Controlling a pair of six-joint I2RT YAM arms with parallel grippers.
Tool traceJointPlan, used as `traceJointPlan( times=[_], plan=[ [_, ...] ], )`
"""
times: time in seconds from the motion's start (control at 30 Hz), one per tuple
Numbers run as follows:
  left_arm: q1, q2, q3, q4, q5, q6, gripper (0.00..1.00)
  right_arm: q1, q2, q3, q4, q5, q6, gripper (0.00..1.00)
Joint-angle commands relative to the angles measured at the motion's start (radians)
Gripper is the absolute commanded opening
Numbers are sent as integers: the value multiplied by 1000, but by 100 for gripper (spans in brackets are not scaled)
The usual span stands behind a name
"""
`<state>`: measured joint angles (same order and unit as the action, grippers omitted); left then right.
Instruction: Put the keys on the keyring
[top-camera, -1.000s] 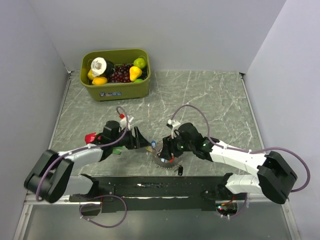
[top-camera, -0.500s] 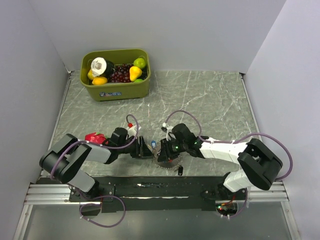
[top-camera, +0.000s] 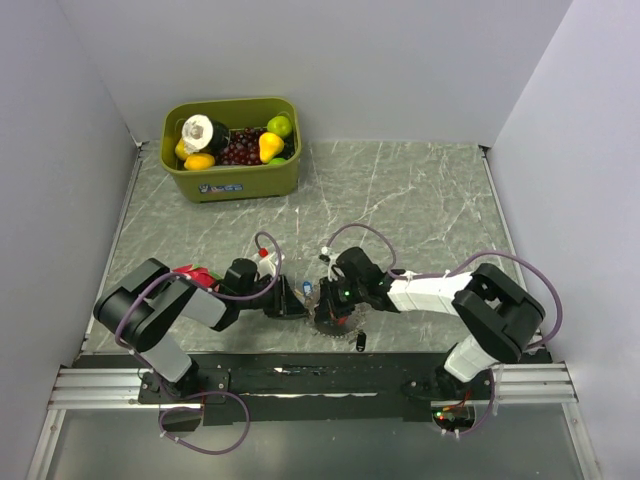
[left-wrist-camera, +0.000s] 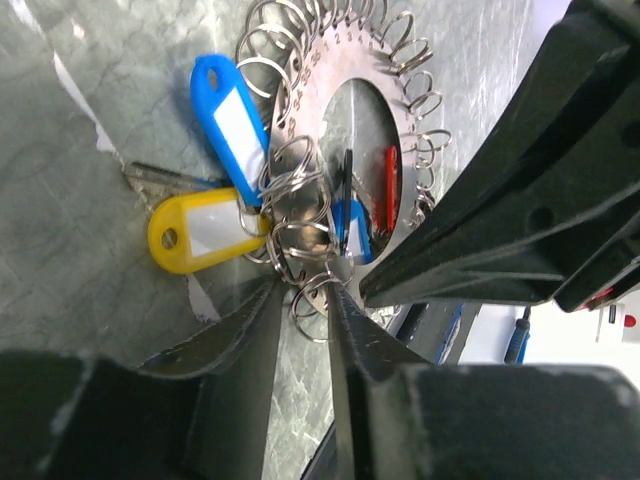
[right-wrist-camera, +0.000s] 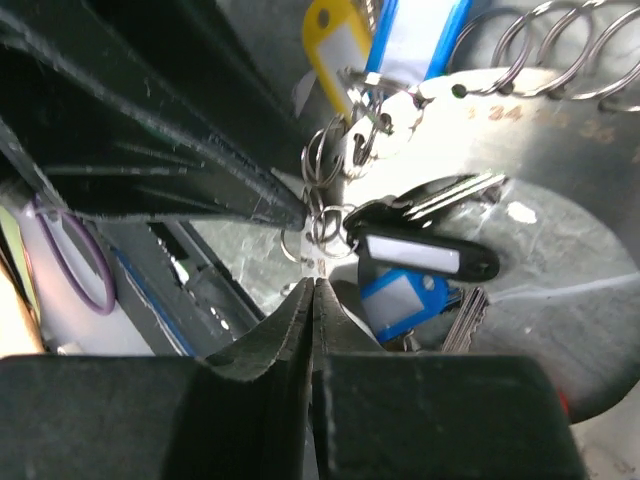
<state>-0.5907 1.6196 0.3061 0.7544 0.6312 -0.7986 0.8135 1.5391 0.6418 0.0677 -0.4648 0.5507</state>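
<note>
The keyring (top-camera: 335, 320) is a round grey metal disc (left-wrist-camera: 335, 95) rimmed with many wire rings, lying at the table's near edge. Keys with yellow (left-wrist-camera: 200, 232) and blue (left-wrist-camera: 230, 115) tags hang from a cluster of rings (left-wrist-camera: 300, 215); a black tag (right-wrist-camera: 425, 257) and a blue tag (right-wrist-camera: 400, 300) lie on the disc. My left gripper (left-wrist-camera: 305, 300) is open a narrow way, a loose ring between its tips. My right gripper (right-wrist-camera: 313, 283) is shut, its tip against the ring cluster (right-wrist-camera: 325, 225); whether it pinches a ring is hidden. Both grippers meet at the disc's left rim.
A small dark key (top-camera: 360, 341) lies apart, just right of the disc by the black rail (top-camera: 290, 372). A green bin (top-camera: 240, 180) full of toy fruit stands at the back left. Grey walls close in both sides.
Both arms folded in lower over the disc. The right jaws went from open to shut, and the left jaws narrowed around the rings.
</note>
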Motion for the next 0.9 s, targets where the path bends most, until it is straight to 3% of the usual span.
traceJointPlan(
  times=[0.0,0.43,0.7,0.87],
  plan=[
    [-6,2,-25,43,4,9,30,0,18,59,26,32,17,7],
    [-9,-58,-9,31,22,47,2,0,85,84,29,34,26,3],
    [-9,-158,-21,-23,-24,88,1,0,41,71,58,-1,18,3],
    [-18,-252,-21,-96,-77,166,1,-2,-75,32,83,-15,-26,13]
  ],
)
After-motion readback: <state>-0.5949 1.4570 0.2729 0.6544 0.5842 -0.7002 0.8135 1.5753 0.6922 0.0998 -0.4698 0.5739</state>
